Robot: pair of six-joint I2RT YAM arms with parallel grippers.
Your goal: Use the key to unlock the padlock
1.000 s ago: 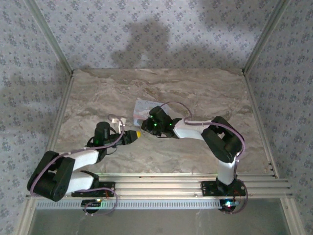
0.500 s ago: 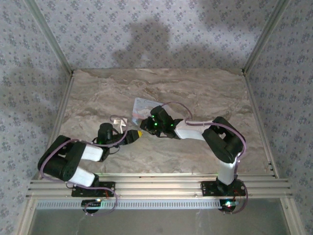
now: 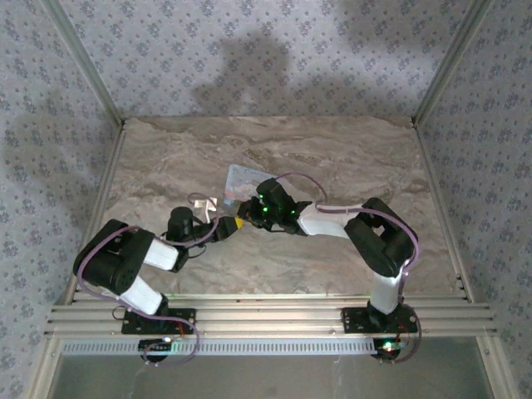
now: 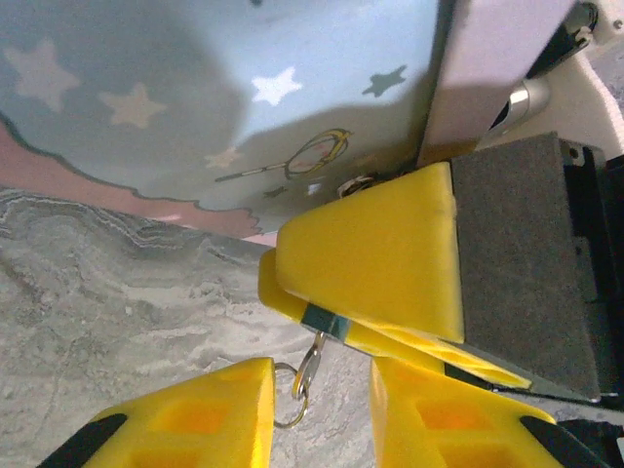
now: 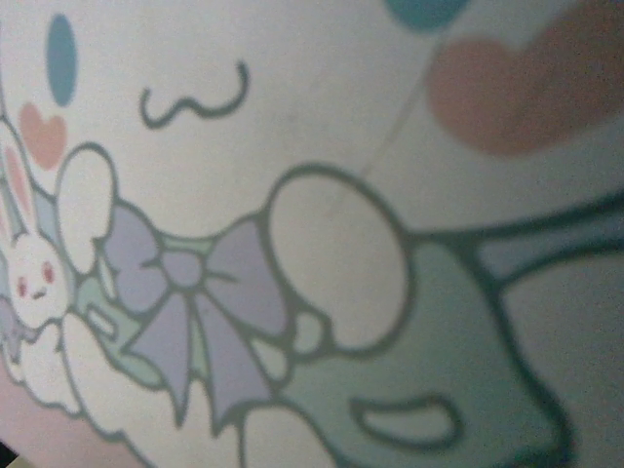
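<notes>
The padlock (image 4: 323,322) is pinched in the right gripper (image 4: 292,295), beside the tin (image 4: 195,117). The key (image 4: 310,361) is seen hanging from it, flanked by the parted jaws of the left gripper (image 4: 317,414). Next, the key probably needs to be clamped squarely, then turned.

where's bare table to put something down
Free: the far strip of table between the tin and the back wall, and the right side between the right arm and the rail. Crowded: mid-table by the tin, where the right gripper pinches the padlock and the left gripper flanks its key ring.
</notes>
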